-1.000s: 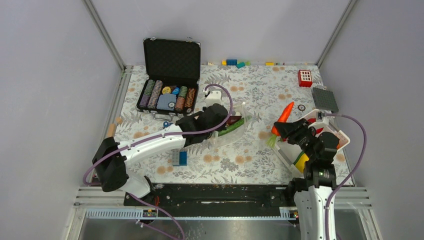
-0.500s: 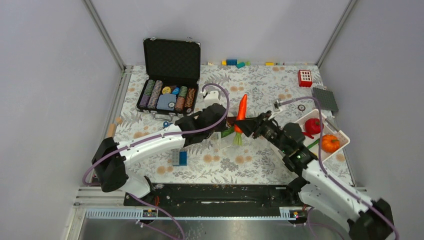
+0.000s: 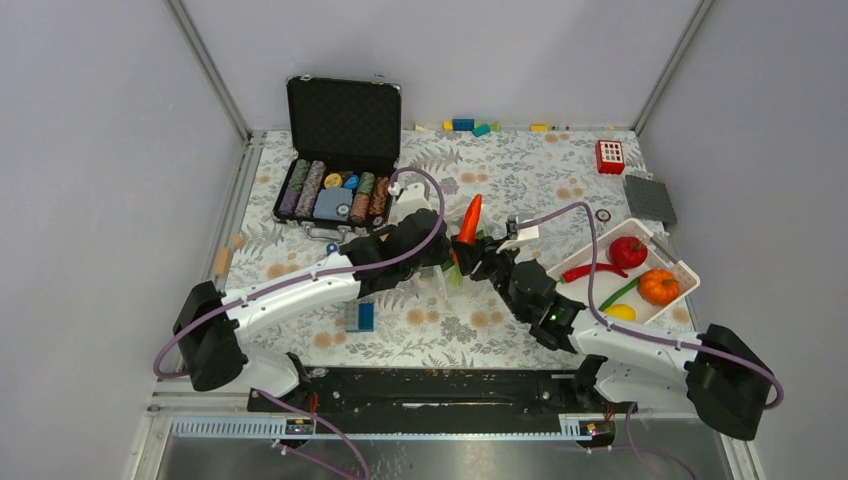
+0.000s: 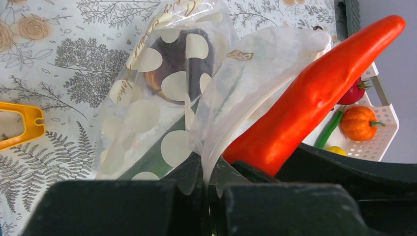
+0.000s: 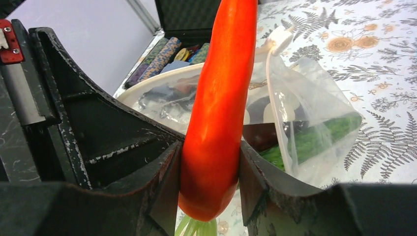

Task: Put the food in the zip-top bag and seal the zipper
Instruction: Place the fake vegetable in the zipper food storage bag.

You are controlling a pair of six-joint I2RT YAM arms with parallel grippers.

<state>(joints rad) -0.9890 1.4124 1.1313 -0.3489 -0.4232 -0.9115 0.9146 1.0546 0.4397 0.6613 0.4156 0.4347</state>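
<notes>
My left gripper is shut on the edge of the zip-top bag, a clear bag with cream dots, and holds its mouth up. A green piece and a dark piece lie inside. My right gripper is shut on the orange carrot near its leafy end. The carrot points up and away, right beside the bag's open rim. In the white basket at the right lie a red tomato, an orange pumpkin, a red chili, a green pod and a yellow piece.
An open black case of poker chips stands at the back left. Coloured blocks line the far edge, with a red block and a grey plate at the back right. A blue block lies near the left arm.
My right arm has carried the carrot left from above the basket to the bag's mouth. The left gripper has kept its hold on the bag and shifted slightly.
</notes>
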